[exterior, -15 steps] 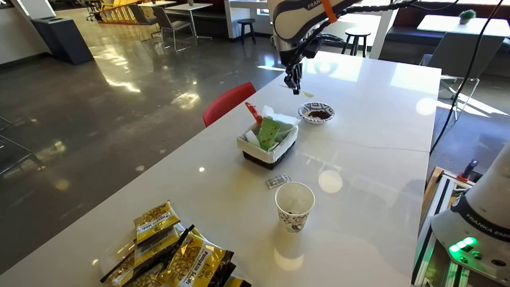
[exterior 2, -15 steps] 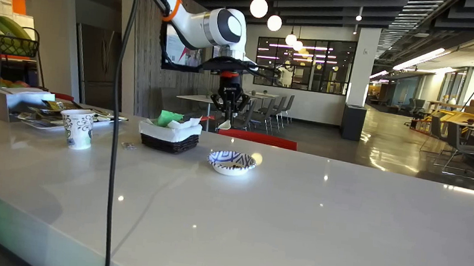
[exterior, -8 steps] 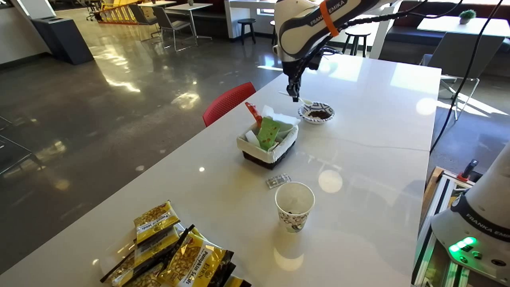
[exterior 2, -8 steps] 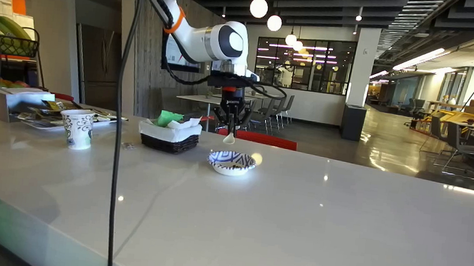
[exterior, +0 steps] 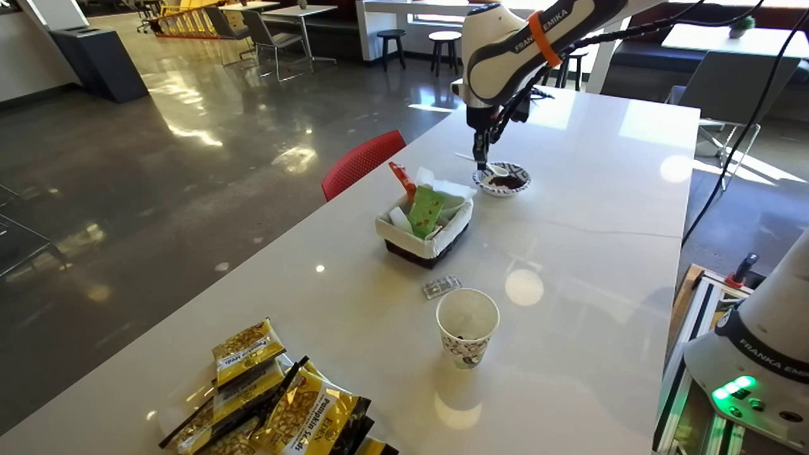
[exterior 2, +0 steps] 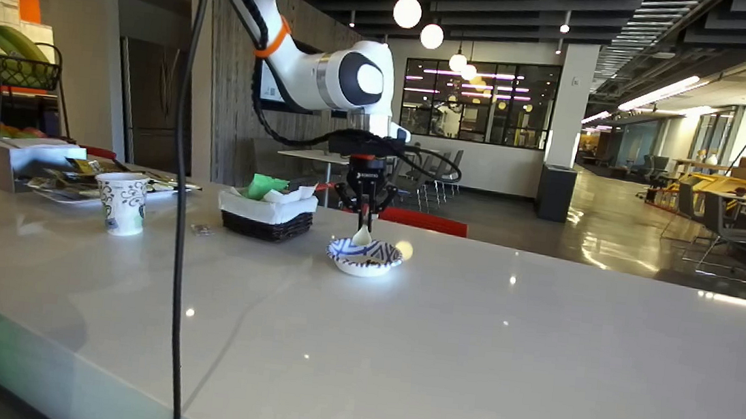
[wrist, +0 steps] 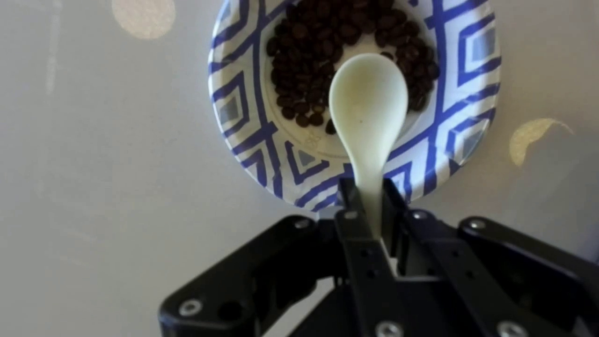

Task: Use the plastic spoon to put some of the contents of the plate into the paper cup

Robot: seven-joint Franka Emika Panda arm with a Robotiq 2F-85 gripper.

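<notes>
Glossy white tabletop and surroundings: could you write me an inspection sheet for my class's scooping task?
Surface: glossy white tabletop, reflecting light.
Job's things: cream plastic spoon over round blue-and-white patterned bowl of dark brown beans, contact not tellable; white printed paper cup upright, a few dark specks inside.
Clutter: dark woven basket with white lining, green packet inside; small flat silvery strip; yellow-and-black pumpkin seed packets.
Gripper: black gripper, shut on the spoon.
Cables: long black cable hangs through an exterior view; tabletop contact cannot be told.
Surroundings: red chair by the tabletop's edge; dark bin in the background.
</notes>
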